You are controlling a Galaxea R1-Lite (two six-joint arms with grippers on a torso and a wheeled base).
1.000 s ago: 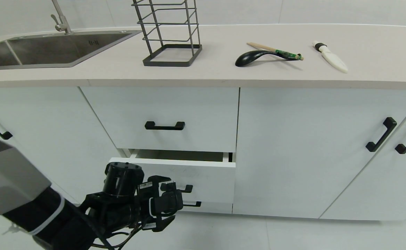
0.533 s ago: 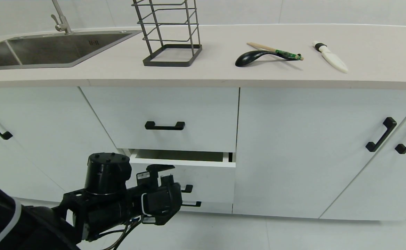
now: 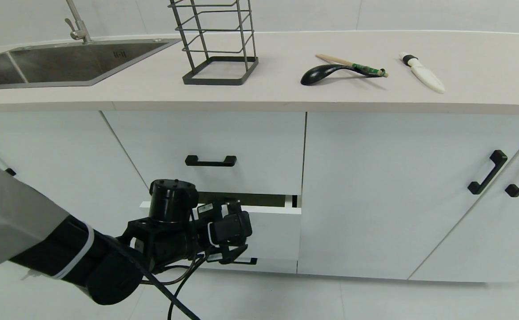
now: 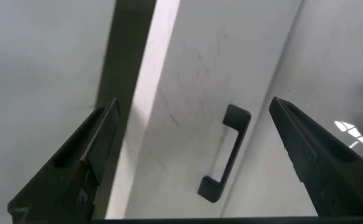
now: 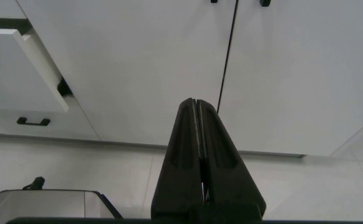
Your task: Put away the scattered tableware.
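Plainly, in the head view the left claw [image 3: 232, 231] sits low at 7 o'clock, close against the front of the partly open drawer [image 3: 268, 222]. I judge it is there because that drawer is meant to take the tableware. The task's things lie on the tabletop [image 3: 108, 95] toward 1 o'clock. A black spoon [image 3: 318, 74] has chopsticks [image 3: 352, 65] resting against its handle, and a white knife [image 3: 423, 76] lies apart at their 3 o'clock.

The left wrist view adds what the arm hides from the head camera. The claw is spread wide, and the drawer handle [image 4: 225, 152] lies between its fingers, not gripped.

The right wrist view shows the right claw [image 5: 197, 106] pressed together and empty, hanging before the cabinet doors [image 5: 281, 62], probably parked until something needs lifting.
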